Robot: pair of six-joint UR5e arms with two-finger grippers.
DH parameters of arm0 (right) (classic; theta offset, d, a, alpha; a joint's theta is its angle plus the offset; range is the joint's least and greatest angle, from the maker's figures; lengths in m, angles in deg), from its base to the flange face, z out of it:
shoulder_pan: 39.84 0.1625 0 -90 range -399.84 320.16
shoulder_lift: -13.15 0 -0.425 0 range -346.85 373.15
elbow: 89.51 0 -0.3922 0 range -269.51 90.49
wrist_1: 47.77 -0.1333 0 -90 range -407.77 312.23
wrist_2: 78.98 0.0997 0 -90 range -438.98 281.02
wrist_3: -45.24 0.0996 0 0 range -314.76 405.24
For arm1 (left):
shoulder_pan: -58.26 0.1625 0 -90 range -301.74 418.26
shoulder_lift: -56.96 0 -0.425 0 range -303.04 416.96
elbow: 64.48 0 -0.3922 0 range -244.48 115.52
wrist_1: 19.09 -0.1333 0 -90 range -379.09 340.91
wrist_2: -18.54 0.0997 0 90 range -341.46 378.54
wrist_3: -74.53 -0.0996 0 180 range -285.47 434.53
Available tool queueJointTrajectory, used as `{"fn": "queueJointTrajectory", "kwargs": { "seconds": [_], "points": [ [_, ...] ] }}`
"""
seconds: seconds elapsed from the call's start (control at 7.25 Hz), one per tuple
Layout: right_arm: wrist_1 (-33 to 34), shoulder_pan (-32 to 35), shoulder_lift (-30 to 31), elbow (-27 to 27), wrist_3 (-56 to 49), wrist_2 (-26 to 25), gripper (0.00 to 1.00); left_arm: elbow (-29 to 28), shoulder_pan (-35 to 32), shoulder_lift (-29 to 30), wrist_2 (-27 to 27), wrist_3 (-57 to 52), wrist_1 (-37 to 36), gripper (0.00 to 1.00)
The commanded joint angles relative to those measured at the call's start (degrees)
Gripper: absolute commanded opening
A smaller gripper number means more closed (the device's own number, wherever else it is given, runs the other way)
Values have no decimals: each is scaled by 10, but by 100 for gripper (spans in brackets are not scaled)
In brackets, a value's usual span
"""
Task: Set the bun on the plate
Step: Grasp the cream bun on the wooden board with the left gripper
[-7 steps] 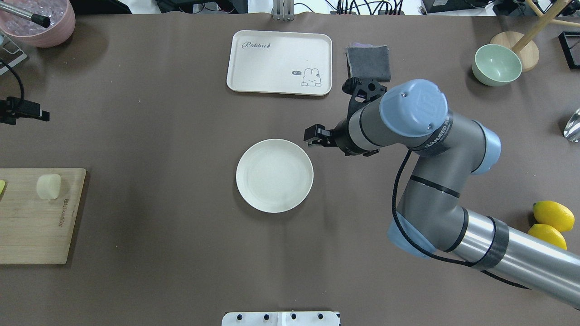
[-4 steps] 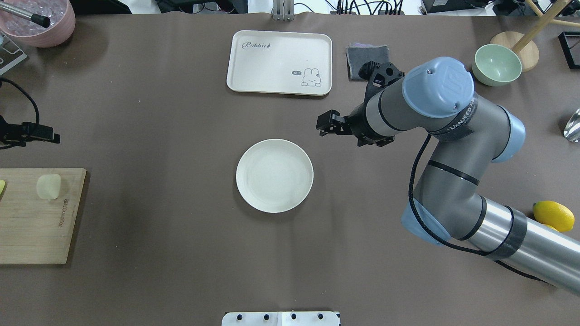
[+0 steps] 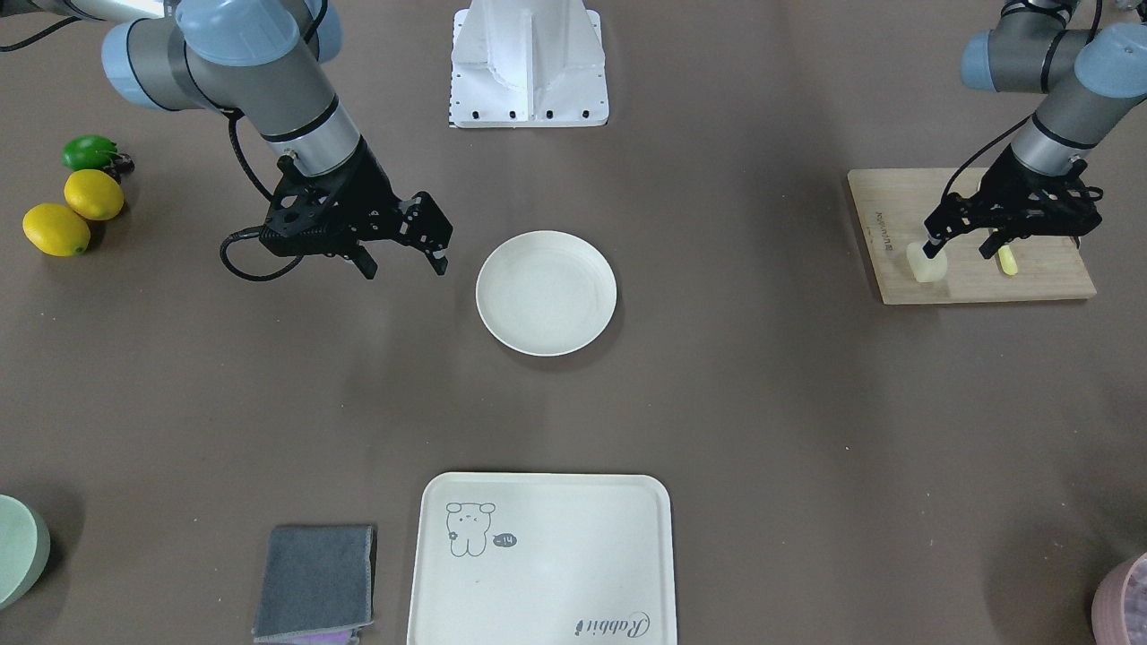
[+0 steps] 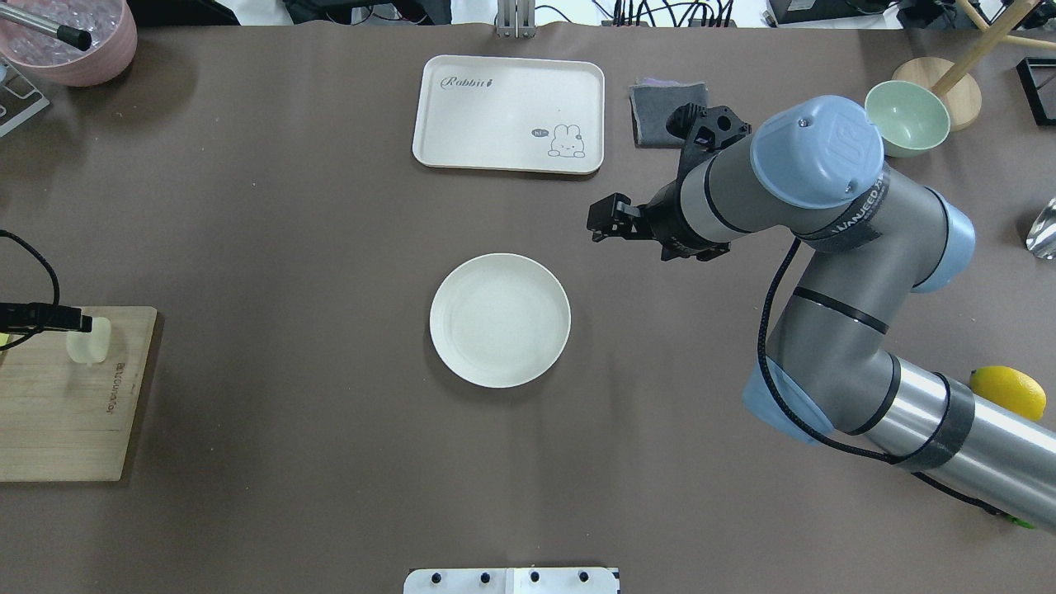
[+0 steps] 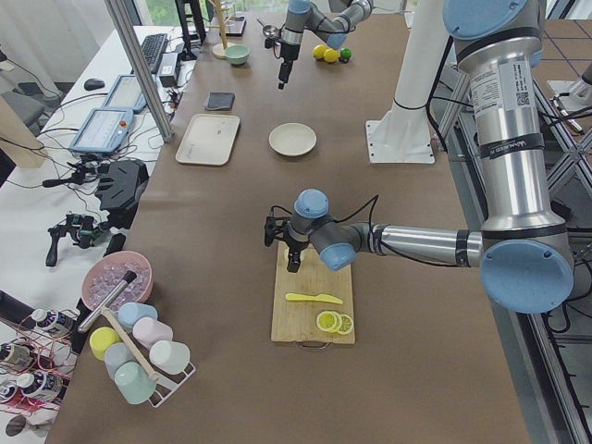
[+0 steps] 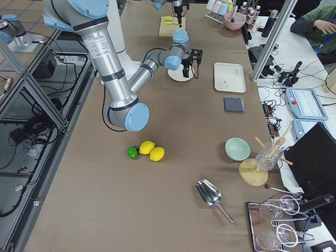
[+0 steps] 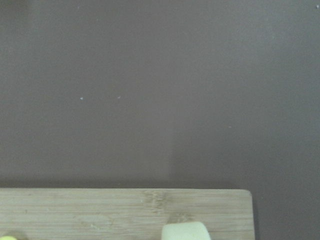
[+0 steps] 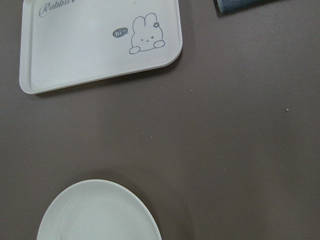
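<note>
Resting on the cutting board (image 4: 58, 412), the bun (image 4: 89, 340) lies at 9 o'clock from the plate (image 4: 499, 320) in the overhead view. Left pincer (image 3: 966, 253) hangs spread over it, one finger at the bun. Right pincer (image 3: 405, 267) hovers released, empty, at 1 o'clock of the plate.

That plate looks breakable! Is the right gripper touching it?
Apart. The front-facing view shows a strip of bare table between the right gripper and the plate.
</note>
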Motion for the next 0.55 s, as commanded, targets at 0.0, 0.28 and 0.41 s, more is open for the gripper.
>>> {"fn": "queueJointTrajectory", "kwargs": {
  "seconds": [0.0,0.28,0.41],
  "points": [
    [1,1,1,-4,0,-3,100,-3,41,19,29,38,2,97],
    [0,0,4,-4,0,-3,100,-4,45,21,30,36,1,73],
    [1,0,4,-4,0,-3,100,-5,45,20,30,31,1,53]
  ]
}}
